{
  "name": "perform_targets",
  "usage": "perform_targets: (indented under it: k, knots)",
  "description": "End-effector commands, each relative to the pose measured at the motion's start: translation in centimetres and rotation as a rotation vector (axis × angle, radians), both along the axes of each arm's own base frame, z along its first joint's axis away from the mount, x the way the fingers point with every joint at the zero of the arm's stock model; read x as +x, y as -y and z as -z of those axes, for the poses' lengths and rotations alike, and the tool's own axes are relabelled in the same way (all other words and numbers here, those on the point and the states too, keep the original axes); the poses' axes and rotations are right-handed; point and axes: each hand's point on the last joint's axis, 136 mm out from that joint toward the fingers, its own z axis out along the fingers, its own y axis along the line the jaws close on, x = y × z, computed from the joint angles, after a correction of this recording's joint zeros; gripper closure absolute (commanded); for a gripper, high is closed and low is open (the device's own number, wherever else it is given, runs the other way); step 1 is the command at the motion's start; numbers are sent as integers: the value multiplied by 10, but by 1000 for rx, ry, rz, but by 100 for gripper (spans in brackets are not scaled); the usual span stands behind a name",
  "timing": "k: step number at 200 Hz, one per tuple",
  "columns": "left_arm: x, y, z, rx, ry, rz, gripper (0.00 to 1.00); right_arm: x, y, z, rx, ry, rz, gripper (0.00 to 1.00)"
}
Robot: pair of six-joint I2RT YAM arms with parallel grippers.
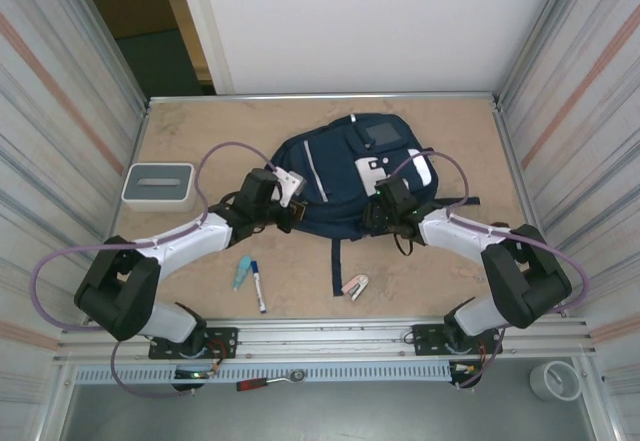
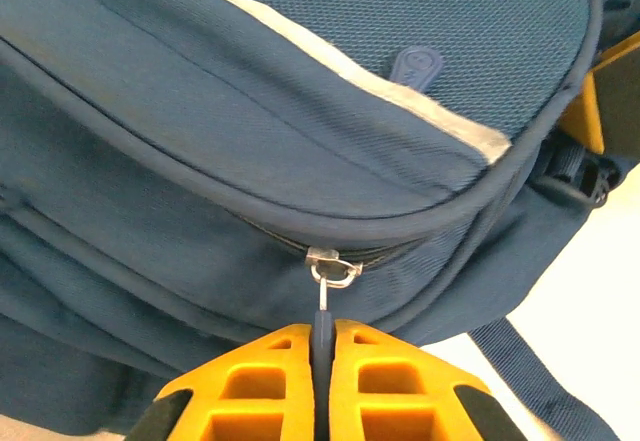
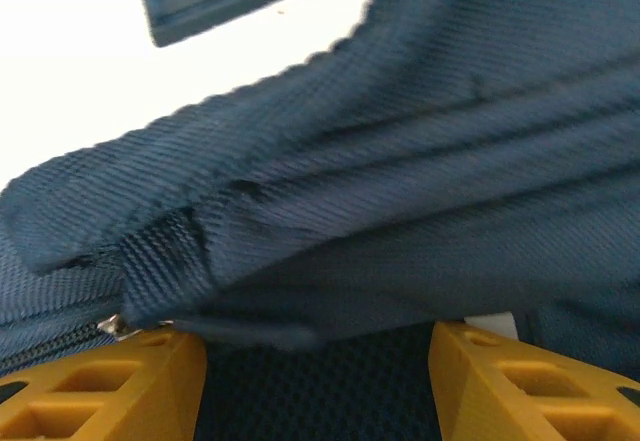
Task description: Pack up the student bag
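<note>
The student bag (image 1: 335,176) lies flat on the tan table (image 1: 200,131), its top end pointing away from the arms. It is a plump navy fabric backpack with a pale stripe (image 1: 313,171) slanting down its front, a white patch (image 1: 370,173) right of centre and a small grey square panel (image 1: 382,136) near its top. A dark strap (image 1: 337,261) trails from its near edge. The left gripper (image 1: 287,209) sits at the bag's near-left corner; its yellow fingers (image 2: 260,381) are pressed together on the thin zipper pull (image 2: 322,313), which hangs from a metal slider on a zip running under a piped seam. The right gripper (image 1: 383,213) is at the bag's near-right side, its jaws standing wide, with a thick fold of navy cloth lying across the gap; I cannot tell if they press on it. Well left of the bag rests a grey-white box (image 1: 158,186). Just off the bag's near edge lie a marker (image 1: 258,286), a teal item (image 1: 243,272) and a small pink-and-white item (image 1: 355,287).
</note>
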Motion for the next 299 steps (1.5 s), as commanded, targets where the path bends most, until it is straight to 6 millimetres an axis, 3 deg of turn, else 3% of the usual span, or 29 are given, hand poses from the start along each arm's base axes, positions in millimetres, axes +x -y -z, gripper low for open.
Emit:
perform_targets:
  k: [1,47,71,84,105,129,155,184,204,224,237,266,299]
  knots:
    - [7,-25,-5,90,28,-89,100,1,43,9,-155,-44,70,42]
    - [0,0,-10,79,37,-29,100,14,44,-26,-190,13,29,40]
    - [-3,17,-17,49,36,-19,100,0,21,-54,-17,40,-37,37]
    - [-3,24,-19,25,32,-21,100,-15,5,-58,132,28,-46,35]
    - [-4,36,-21,-17,20,-10,100,-35,-10,-49,342,-17,12,31]
    - [-6,45,-22,-14,27,11,100,-47,-20,-37,459,-26,90,25]
    - [-9,51,-21,-11,26,28,100,-41,-32,-31,488,-16,126,19]
    - [-11,51,-20,-12,26,29,100,-28,-40,-13,494,-34,160,21]
    - [-13,50,-20,-9,29,32,100,-19,-47,-1,493,-45,158,33]
    - [-16,48,-21,-8,30,38,100,-12,-41,8,463,-39,180,61]
    - [-18,47,-22,-8,38,44,100,-9,-31,9,446,-16,197,74]
    - [-14,29,-16,78,76,2,100,-8,3,8,352,18,240,89]
    - [0,3,-4,181,85,-76,100,-8,45,-2,260,57,278,95]
